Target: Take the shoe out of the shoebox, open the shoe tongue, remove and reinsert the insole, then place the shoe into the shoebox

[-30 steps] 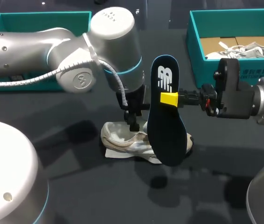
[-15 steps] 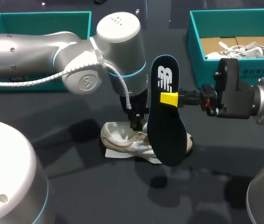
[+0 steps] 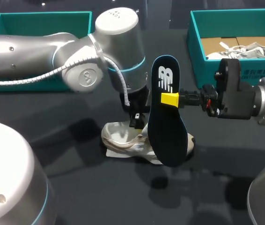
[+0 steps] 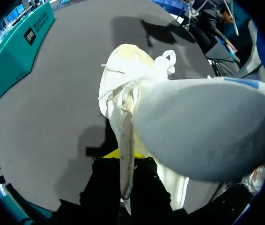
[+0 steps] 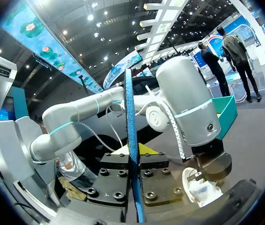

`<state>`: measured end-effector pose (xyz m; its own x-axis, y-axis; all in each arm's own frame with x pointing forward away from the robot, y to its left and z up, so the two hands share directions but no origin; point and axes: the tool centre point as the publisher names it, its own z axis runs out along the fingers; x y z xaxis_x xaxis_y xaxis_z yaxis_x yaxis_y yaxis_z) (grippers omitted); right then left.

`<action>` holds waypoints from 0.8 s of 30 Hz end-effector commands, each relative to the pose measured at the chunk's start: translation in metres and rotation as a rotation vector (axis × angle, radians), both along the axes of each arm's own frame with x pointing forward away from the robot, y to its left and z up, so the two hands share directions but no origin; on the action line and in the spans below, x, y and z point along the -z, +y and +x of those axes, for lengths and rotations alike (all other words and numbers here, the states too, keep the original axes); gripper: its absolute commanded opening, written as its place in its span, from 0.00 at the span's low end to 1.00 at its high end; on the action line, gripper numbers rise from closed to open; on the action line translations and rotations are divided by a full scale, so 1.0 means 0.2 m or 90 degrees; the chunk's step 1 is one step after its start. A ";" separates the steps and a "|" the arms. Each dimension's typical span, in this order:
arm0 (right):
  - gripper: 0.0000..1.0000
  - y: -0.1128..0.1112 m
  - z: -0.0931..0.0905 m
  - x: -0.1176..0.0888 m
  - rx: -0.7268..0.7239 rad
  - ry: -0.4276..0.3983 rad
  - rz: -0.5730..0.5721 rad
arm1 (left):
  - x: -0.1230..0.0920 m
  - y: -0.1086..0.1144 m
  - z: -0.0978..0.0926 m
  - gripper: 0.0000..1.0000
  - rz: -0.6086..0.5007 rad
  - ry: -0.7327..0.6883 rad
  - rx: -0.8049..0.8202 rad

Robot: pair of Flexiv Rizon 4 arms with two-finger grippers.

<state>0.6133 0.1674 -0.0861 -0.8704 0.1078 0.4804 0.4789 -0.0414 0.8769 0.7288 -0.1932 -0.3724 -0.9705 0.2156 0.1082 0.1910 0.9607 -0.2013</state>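
Observation:
A white shoe [image 3: 123, 140] lies on the dark table, near its middle. My left gripper [image 3: 135, 121] comes straight down onto it. In the left wrist view my left gripper [image 4: 123, 161] is shut on the shoe [image 4: 128, 79]'s tongue, near the laces. A dark navy insole [image 3: 167, 122] hangs upright in front of the shoe's toe half. My right gripper [image 3: 171, 99] is shut on it from the right. In the right wrist view the insole [image 5: 131, 117] stands edge-on between the fingers of my right gripper [image 5: 133, 161]. The shoe [image 5: 200, 190] lies beyond it.
A teal shoebox [image 3: 195, 37] at the back right holds another white shoe [image 3: 249, 49] and cardboard. A second teal box [image 3: 39, 21] stands at the back left, partly behind my left arm. The shoe's white sole shows along its lower edge.
My left gripper has gone from open to shut on the shoe's tongue, and its wrist has shifted slightly. The right arm and the insole have stayed where they were.

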 end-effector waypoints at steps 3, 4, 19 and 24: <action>0.00 0.00 -0.01 0.00 0.002 0.001 -0.001 | -0.09 0.05 0.01 0.00 -0.011 0.026 0.046; 0.00 0.00 -0.01 0.00 0.002 0.001 -0.001 | -0.10 0.06 0.00 0.00 -0.011 0.028 0.059; 0.00 0.00 -0.01 0.00 0.002 0.001 -0.001 | -0.23 0.07 -0.04 0.00 -0.041 0.018 0.205; 0.00 0.00 -0.01 0.00 0.002 0.001 -0.001 | -0.23 0.07 -0.04 0.00 -0.041 0.018 0.205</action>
